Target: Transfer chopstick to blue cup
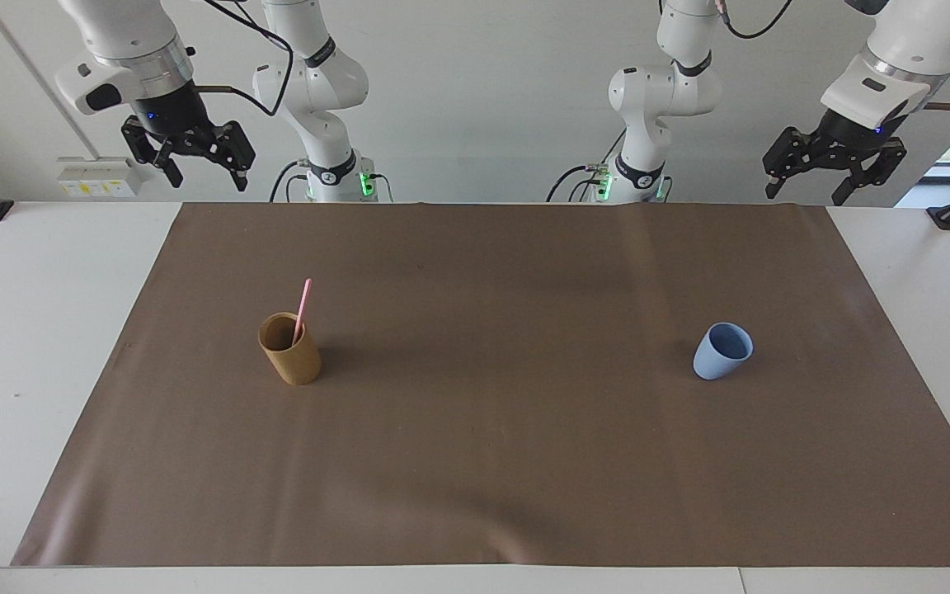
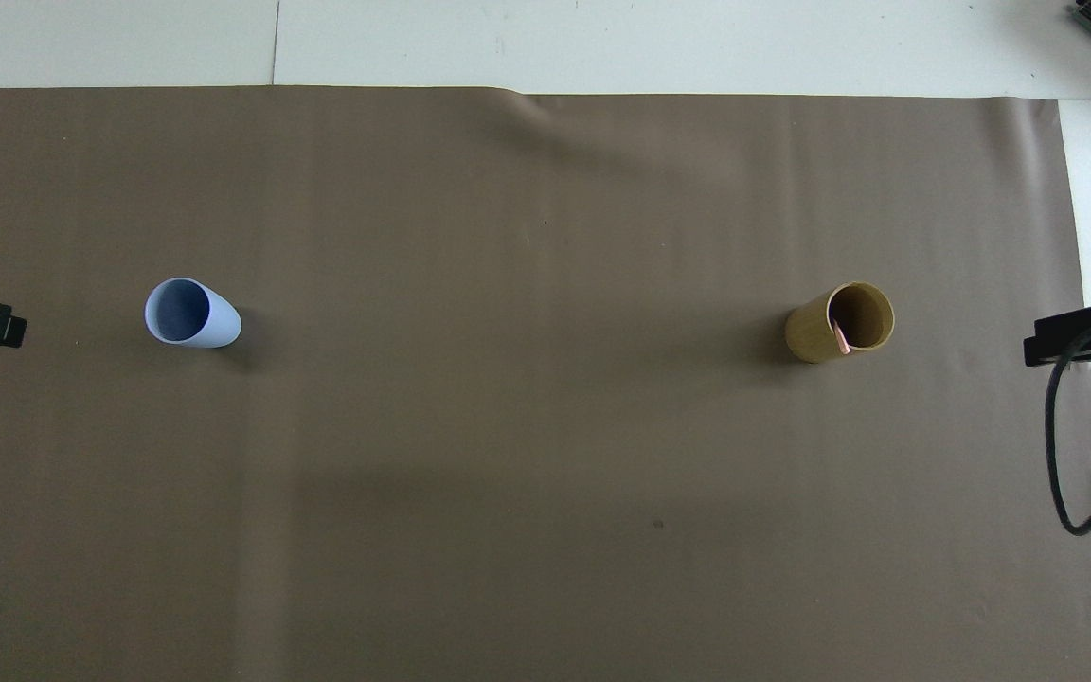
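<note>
- My right gripper [image 1: 203, 171] hangs in the air above the table, at the right arm's end; its fingers are spread apart and hold nothing.
- My left gripper [image 1: 806, 188] hangs in the air above the table at the left arm's end; its fingers are likewise spread apart and hold nothing.
- In the overhead view only a dark tip of each gripper shows at the side edges of the frame.
- The chopstick [image 1: 303, 308] is a thin pink stick standing in the brown cup [image 1: 289, 348]; it leans against the cup's rim and rises well above it. From overhead, only its short pink end [image 2: 840, 337] shows inside the cup's mouth.
- The brown cup stands upright on the brown mat [image 1: 491, 462], toward the right arm's end of the table.
- The blue cup [image 1: 722, 351] stands upright on the same mat toward the left arm's end, well apart from the brown cup; its inside [image 2: 178, 310] holds nothing.
- The two cups lie about equally far from my bases.
- The mat covers most of the white table [image 1: 21, 330].
</note>
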`<move>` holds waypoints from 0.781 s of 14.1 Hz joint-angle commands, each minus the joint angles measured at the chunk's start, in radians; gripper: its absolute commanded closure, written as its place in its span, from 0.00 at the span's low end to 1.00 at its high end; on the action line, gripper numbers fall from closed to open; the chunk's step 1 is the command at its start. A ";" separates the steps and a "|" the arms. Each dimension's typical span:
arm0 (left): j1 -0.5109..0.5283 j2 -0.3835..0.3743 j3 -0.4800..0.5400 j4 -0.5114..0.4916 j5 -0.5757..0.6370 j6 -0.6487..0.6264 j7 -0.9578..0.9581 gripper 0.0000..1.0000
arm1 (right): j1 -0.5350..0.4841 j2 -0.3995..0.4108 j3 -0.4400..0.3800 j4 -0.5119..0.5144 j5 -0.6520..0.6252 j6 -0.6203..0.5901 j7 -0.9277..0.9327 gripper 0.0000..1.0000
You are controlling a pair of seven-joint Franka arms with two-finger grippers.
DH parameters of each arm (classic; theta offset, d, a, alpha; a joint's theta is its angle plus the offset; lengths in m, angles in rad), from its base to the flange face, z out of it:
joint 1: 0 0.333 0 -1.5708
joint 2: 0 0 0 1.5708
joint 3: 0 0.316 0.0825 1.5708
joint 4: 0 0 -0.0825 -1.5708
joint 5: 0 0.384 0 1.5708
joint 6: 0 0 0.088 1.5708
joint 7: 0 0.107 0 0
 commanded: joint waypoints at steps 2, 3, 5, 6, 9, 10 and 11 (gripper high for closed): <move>-0.001 -0.026 -0.003 -0.029 0.014 -0.005 -0.012 0.00 | -0.007 -0.036 -0.005 -0.040 -0.011 0.008 0.019 0.00; -0.001 -0.027 -0.003 -0.029 0.012 -0.005 -0.010 0.00 | -0.007 -0.036 -0.005 -0.042 -0.005 0.008 0.022 0.00; -0.001 -0.027 -0.003 -0.030 0.012 -0.004 -0.009 0.00 | -0.007 -0.036 -0.005 -0.043 -0.003 0.008 0.022 0.00; -0.001 -0.027 -0.003 -0.030 0.012 -0.002 -0.009 0.00 | -0.007 -0.036 -0.006 -0.043 -0.003 0.007 0.021 0.00; -0.001 -0.027 -0.004 -0.032 0.012 -0.002 -0.009 0.00 | -0.007 -0.036 -0.005 -0.045 -0.003 0.008 0.022 0.00; -0.001 -0.027 -0.004 -0.032 0.012 -0.002 -0.009 0.00 | -0.007 -0.036 -0.006 -0.045 -0.003 0.008 0.021 0.00; -0.001 -0.027 -0.004 -0.032 0.012 -0.002 -0.010 0.00 | -0.009 -0.036 -0.006 -0.045 -0.003 0.010 0.021 0.00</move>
